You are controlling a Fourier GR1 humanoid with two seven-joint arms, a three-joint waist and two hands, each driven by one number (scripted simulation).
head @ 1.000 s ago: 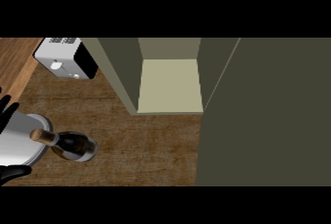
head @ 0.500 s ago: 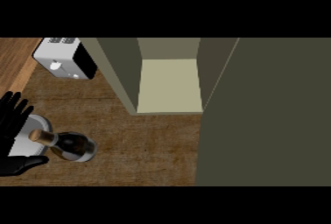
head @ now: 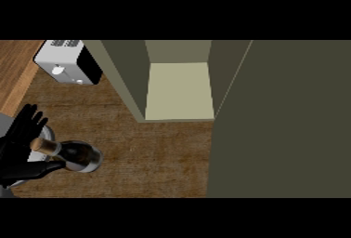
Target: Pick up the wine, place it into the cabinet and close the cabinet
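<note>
The wine bottle (head: 77,156) stands upright on the wooden counter at the lower left, dark glass with a tan cork top. My left hand (head: 18,148) is right beside it on its left, fingers straight and pointing up. Its thumb (head: 37,169) stretches toward the bottle's base, so the neck sits between thumb and fingers; no finger curls round it. The cabinet (head: 178,90) is open, its pale shelf bare. Its door (head: 288,121) fills the right side of the view. My right hand does not show.
A white and black toaster (head: 68,62) sits at the back left of the counter. The cabinet's left wall (head: 126,79) rises between the toaster and the shelf. Brown counter top (head: 158,158) lies between the bottle and the cabinet.
My left hand has slid right, closer to the bottle, and more of its fingers show. The bottle and the cabinet door have not moved.
</note>
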